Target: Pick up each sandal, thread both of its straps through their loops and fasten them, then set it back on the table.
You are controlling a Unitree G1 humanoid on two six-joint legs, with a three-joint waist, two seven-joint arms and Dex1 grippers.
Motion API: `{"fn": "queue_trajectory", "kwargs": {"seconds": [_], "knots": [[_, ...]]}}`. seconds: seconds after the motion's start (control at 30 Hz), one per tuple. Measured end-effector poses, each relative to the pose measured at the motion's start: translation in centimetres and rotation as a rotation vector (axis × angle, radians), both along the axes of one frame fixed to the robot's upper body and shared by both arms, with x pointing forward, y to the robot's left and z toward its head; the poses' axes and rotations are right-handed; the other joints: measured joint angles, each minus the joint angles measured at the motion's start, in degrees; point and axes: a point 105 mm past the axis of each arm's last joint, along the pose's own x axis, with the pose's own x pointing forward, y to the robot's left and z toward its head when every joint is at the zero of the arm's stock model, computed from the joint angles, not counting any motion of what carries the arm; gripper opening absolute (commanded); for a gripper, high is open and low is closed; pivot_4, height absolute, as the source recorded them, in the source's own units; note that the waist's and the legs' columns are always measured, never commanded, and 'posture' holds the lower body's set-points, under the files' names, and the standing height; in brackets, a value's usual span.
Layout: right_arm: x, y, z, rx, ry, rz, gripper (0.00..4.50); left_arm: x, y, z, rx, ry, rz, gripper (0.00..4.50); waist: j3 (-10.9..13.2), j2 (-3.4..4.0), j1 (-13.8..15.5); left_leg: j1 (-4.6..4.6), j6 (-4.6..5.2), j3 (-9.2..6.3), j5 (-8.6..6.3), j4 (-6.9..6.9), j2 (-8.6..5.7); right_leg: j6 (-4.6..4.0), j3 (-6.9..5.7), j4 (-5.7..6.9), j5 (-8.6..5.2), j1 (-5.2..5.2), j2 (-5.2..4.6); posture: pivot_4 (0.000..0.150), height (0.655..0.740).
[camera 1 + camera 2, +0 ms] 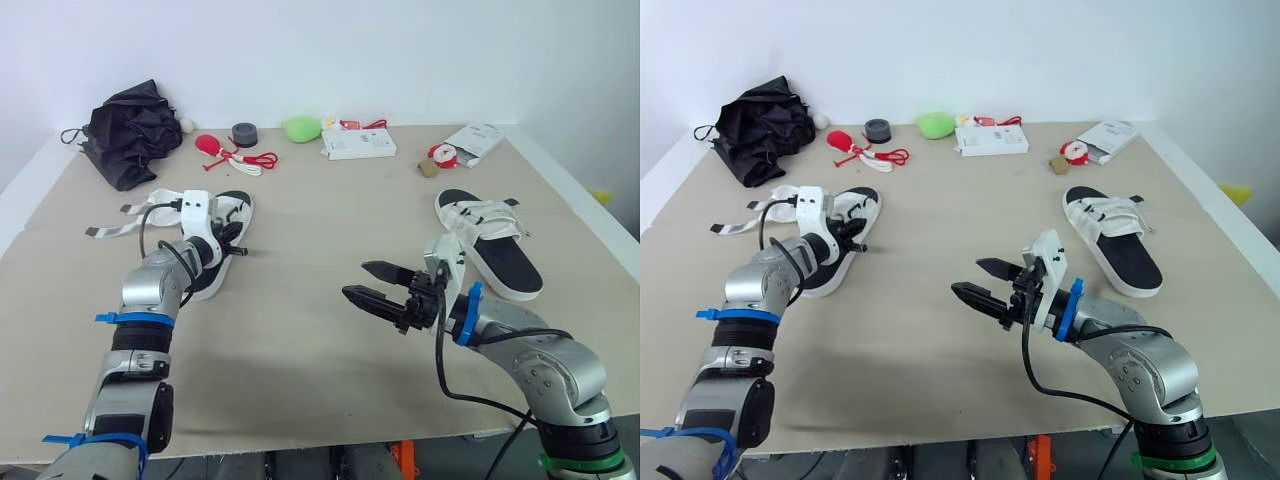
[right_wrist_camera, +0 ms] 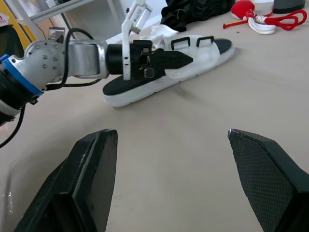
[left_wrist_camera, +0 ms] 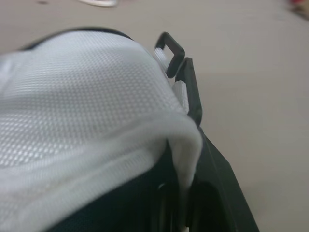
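Observation:
The left sandal (image 1: 207,278), white with a black footbed, lies on the tan table (image 1: 300,350) at the left. Its two open straps (image 1: 112,228) trail off to the left, and its black loops (image 3: 170,47) stand empty on its right side. My left gripper (image 1: 238,249) is shut on the edge of this sandal's white upper (image 3: 96,96), next to the loops. The right sandal (image 1: 492,246) lies at the right with its straps across its top. My right gripper (image 1: 355,280) hangs open over the middle of the table, pointing at the left sandal (image 2: 145,89), with nothing between its fingers.
Along the back of the table lie a black folded umbrella (image 1: 130,130), a red toy with cord (image 1: 225,152), a black tape roll (image 1: 244,133), a green object (image 1: 300,127), a white box (image 1: 357,145) and a white packet (image 1: 472,143). White edges border the table.

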Motion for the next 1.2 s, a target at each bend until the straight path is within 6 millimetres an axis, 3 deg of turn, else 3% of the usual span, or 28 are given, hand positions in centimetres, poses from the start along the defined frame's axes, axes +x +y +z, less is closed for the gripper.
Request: {"fn": "queue_trajectory", "kwargs": {"seconds": [0.17, 0.2, 0.23, 0.37, 0.43, 0.5, 0.8, 0.9, 1.2], "knots": [[0.1, -1.3, 0.6, -0.018, -0.017, -0.008, 3.95, -3.3, -4.2, 1.4, 0.047, -0.100, -0.351, 0.18, 0.01, -0.01, 0.02, -0.19, 0.05, -0.15, -0.04, 0.00, -0.18, -0.11, 0.02, -0.06, -0.07, -0.07, -0.10, 0.150, 0.7400], [0.0, -1.7, 0.5, -0.032, -0.015, -0.008, 3.55, -4.0, -4.5, 1.6, 0.078, -0.129, -0.414, 0.00, 0.01, 0.00, 0.00, -0.17, 0.06, -0.14, -0.07, -0.02, -0.19, -0.18, 0.03, -0.06, -0.07, -0.06, -0.11, 0.150, 0.7400], [0.0, -2.0, 0.5, -0.044, -0.012, -0.006, 3.44, -4.8, -4.8, 1.7, 0.117, -0.160, -0.482, 0.00, 0.01, 0.00, 0.00, -0.16, 0.05, -0.14, -0.09, -0.01, -0.19, -0.46, 0.03, -0.05, 0.04, -0.06, -0.11, 0.150, 0.7400], [0.0, -4.9, -0.1, -0.113, 0.050, 0.028, 1.77, -9.6, -6.0, 0.0, 0.253, -0.212, -0.896, 0.00, 0.02, 0.02, -0.03, -0.14, 0.06, -0.20, -0.10, 0.00, -0.11, -0.27, -0.04, -0.03, -0.18, -0.07, 0.02, 0.150, 0.7400], [-0.3, -5.2, -0.1, -0.136, 0.064, 0.070, 0.67, -10.3, -6.3, -0.2, 0.266, -0.226, -0.966, 0.00, 0.02, 0.02, 0.00, -0.14, 0.06, -0.23, -0.10, 0.04, -0.11, -0.23, -0.05, -0.03, -0.18, -0.04, 0.02, 0.150, 0.7400], [-0.3, -5.3, -0.1, -0.156, 0.075, 0.107, 0.03, -10.7, -6.5, -0.2, 0.273, -0.241, -1.003, 0.00, 0.03, 0.01, 0.01, -0.14, 0.06, -0.21, -0.10, 0.05, -0.10, -0.21, -0.04, -0.04, -0.17, -0.04, 0.02, 0.150, 0.7400], [1.7, -4.0, -0.9, -0.257, 0.119, 0.253, 0.03, -12.4, -8.1, -1.4, 0.233, -0.237, -1.107, 0.00, 0.03, 0.03, -0.08, -0.15, 0.07, -0.26, -0.10, 0.05, -0.05, -0.19, -0.01, 0.00, -0.18, -0.06, 0.25, 0.150, 0.7400], [2.8, -3.3, -1.9, -0.327, 0.137, 0.266, 0.03, -12.5, -8.3, -1.6, 0.245, -0.233, -1.110, 0.00, 0.03, 0.04, -0.08, -0.14, 0.06, -0.24, -0.10, 0.07, -0.04, -0.20, -0.01, 0.01, -0.18, -0.06, 0.28, 0.150, 0.7400], [3.3, -2.1, -4.6, -0.498, 0.159, 0.348, 0.03, -12.5, -9.1, -2.3, 0.258, -0.212, -1.107, 0.00, 0.03, 0.05, -0.02, -0.13, 0.07, -0.17, -0.10, 0.09, -0.09, -0.10, -0.05, 0.01, -0.13, -0.06, 0.25, 0.150, 0.7400]]}}
